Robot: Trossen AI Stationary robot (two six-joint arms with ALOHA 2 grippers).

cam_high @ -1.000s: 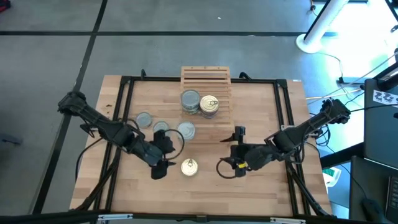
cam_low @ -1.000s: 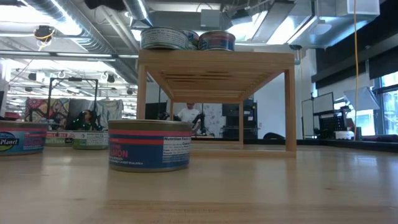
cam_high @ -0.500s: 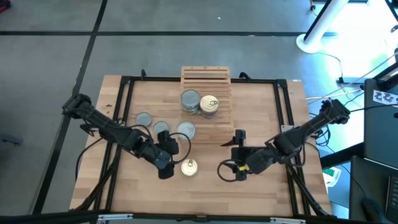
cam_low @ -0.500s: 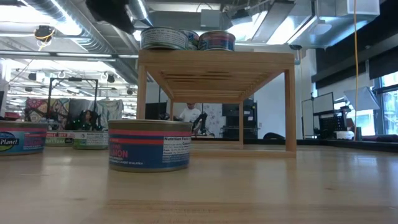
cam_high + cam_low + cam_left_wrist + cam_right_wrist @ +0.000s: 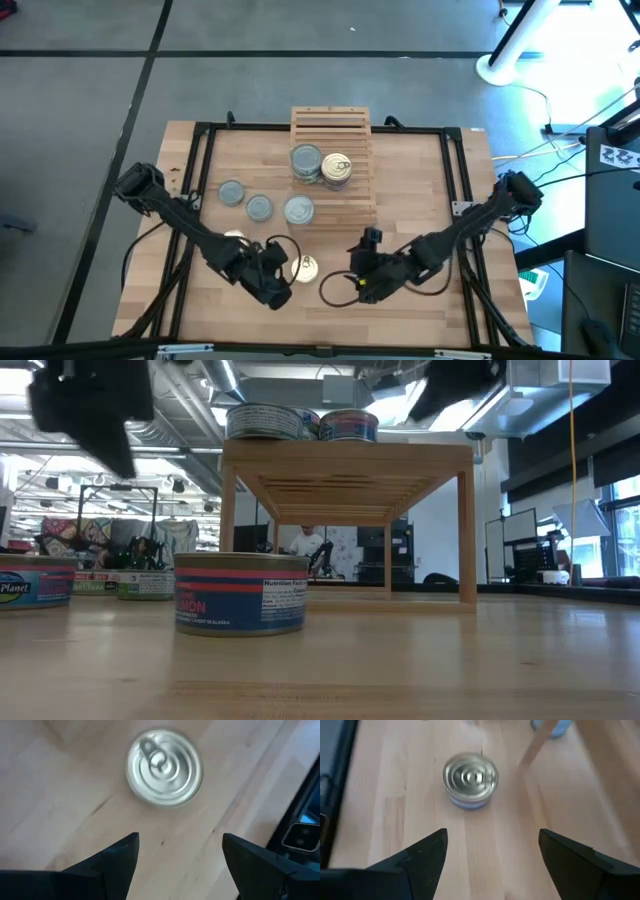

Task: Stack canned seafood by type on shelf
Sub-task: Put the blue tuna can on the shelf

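- The table is smooth pale wood with long plank seams, edged by a thin black metal frame.
- The shelf is a small rectangular rack of thin parallel light-wood slats on four slim legs, standing toward the far middle of the table.
- On its slats sit three low round tins just beside each other: a dull grey-topped tin, a shiny golden tin with a ring pull and a third partly hidden behind them; the low view shows paper labels round their sides.
- Three more flat grey-topped tins lie on the table in a loose row left of the shelf: one, a second, and a third nearest the shelf's front leg.
- A lone golden tin, round, with stamped concentric rings and a ring pull on its lid, rests on the near part of the table between the two arms.
- The left claw, dark and angular, hovers just beside that tin, released, its two fingers spread wide with nothing between them.
- The right claw hovers near the tin's other side, likewise released and holding nothing.
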